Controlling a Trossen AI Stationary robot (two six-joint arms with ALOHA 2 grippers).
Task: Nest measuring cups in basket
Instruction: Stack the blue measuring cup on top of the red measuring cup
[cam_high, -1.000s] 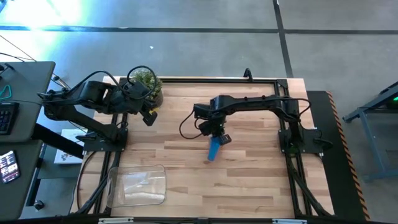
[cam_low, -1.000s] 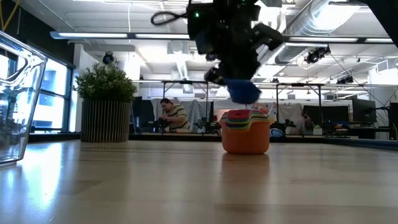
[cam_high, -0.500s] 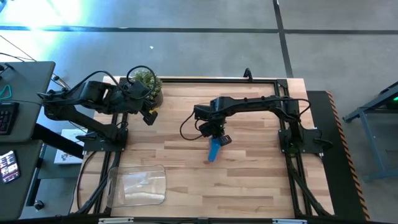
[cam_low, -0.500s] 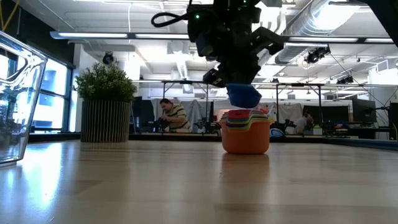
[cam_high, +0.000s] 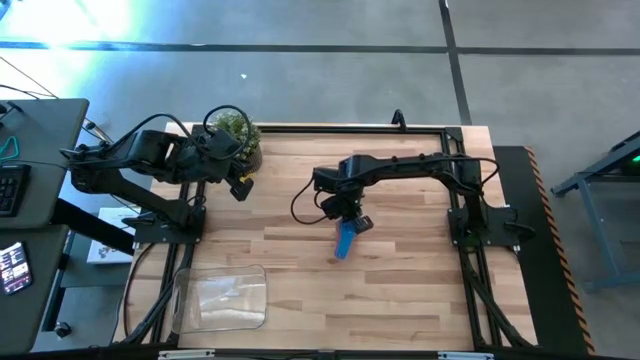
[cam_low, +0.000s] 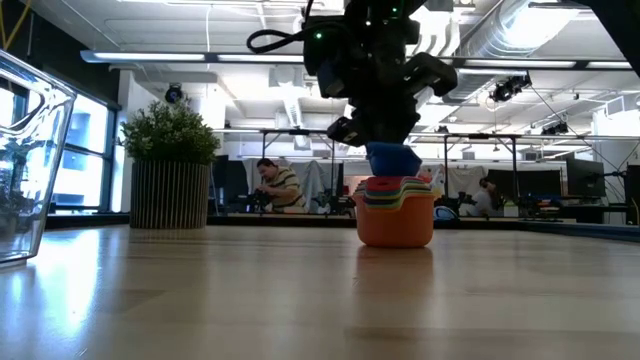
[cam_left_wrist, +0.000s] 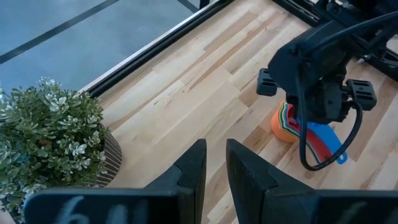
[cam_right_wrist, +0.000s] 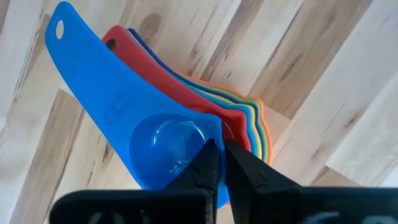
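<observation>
**Blue cup held over the stack of cups**

The wooden table (cam_high: 400, 270) is the biggest thing here; the stack of measuring cups (cam_low: 395, 212) sits near its middle, and every place below is told from that stack. The right arm (cam_high: 420, 167) reaches in from the far right edge and ends right above the stack; the left arm (cam_high: 150, 160) waits well off to the left, up beside the potted plant (cam_high: 236, 132). The clear basket (cam_high: 220, 298) lies far from the stack, at the table's near left corner. The right gripper (cam_right_wrist: 217, 163) is squeezed tight on the rim of the blue cup (cam_right_wrist: 158, 149); that cup sits just on top of the stack, its long handle pointing the same way as the others. The left gripper (cam_left_wrist: 216, 171) holds nothing; its fingers stand a little apart.
</observation>
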